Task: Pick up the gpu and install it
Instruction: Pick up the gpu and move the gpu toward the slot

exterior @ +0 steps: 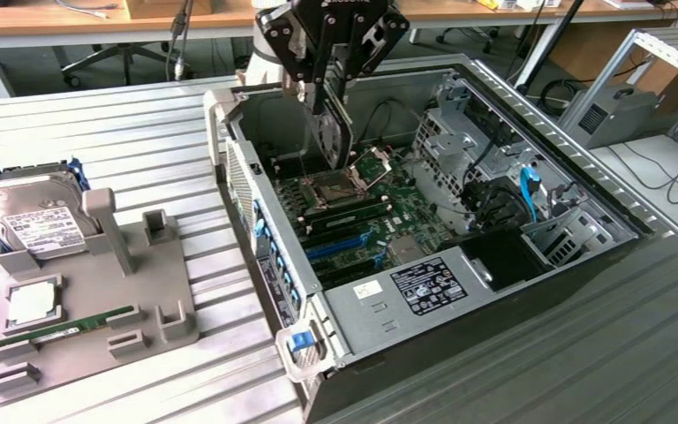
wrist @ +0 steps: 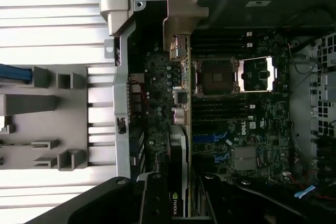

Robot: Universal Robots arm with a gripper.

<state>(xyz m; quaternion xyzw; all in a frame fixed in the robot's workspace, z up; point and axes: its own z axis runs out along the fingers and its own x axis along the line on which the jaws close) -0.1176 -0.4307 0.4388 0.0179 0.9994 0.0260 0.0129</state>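
Note:
My gripper [exterior: 329, 84] hangs over the far end of the open computer case [exterior: 433, 305], shut on the gpu [exterior: 335, 132]. The dark flat card hangs on edge, its lower end just above the motherboard [exterior: 369, 221] near the open CPU socket [exterior: 336, 187]. In the wrist view the gpu [wrist: 178, 145] shows edge-on, running from my gripper [wrist: 178, 195] out to its silvery end bracket [wrist: 181, 22] beside the case's rear wall. The CPU socket [wrist: 216, 77] lies beside the card. The card stands above the board, not seated in a slot.
On the exterior view's left a grey parts holder [exterior: 151, 291] stands on the slatted metal table, carrying a silver hard drive [exterior: 33, 221], a green memory stick [exterior: 63, 329] and a small square chip [exterior: 33, 300]. Drive cages and cables [exterior: 516, 194] crowd the case's right side.

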